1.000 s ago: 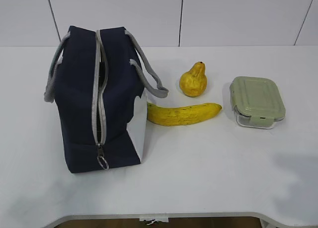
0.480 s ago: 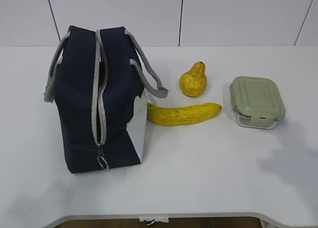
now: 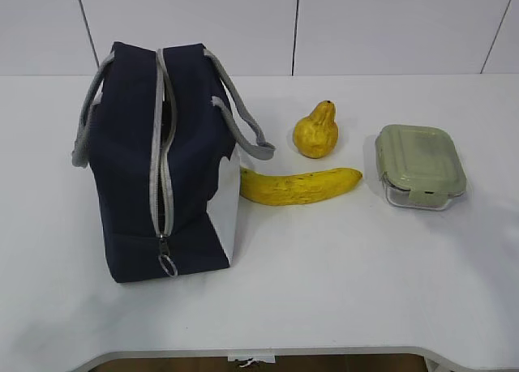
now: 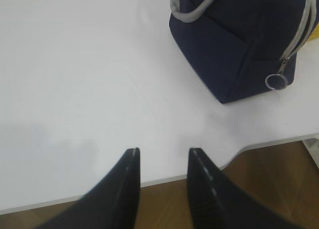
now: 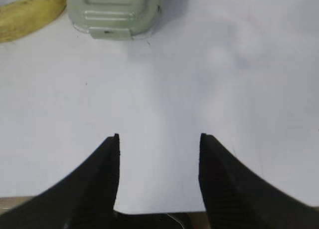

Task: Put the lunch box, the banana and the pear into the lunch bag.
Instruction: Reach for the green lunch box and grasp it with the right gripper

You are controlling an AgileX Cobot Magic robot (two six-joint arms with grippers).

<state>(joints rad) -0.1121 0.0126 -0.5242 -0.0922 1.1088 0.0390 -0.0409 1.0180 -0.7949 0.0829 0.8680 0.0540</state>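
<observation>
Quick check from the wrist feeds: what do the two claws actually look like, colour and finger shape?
Both are matte black. The left claw has two fingers that narrow to blunt tips, with a faintly ribbed inner face. The right claw has broader wedge-shaped fingers ending in squared tips. No cables, markings or arm links show; the exterior view shows neither arm.

Left claw (image 4: pixel 162 151) hangs empty with jaws parted; right claw (image 5: pixel 158 136) gapes wider (also empty).
</observation>
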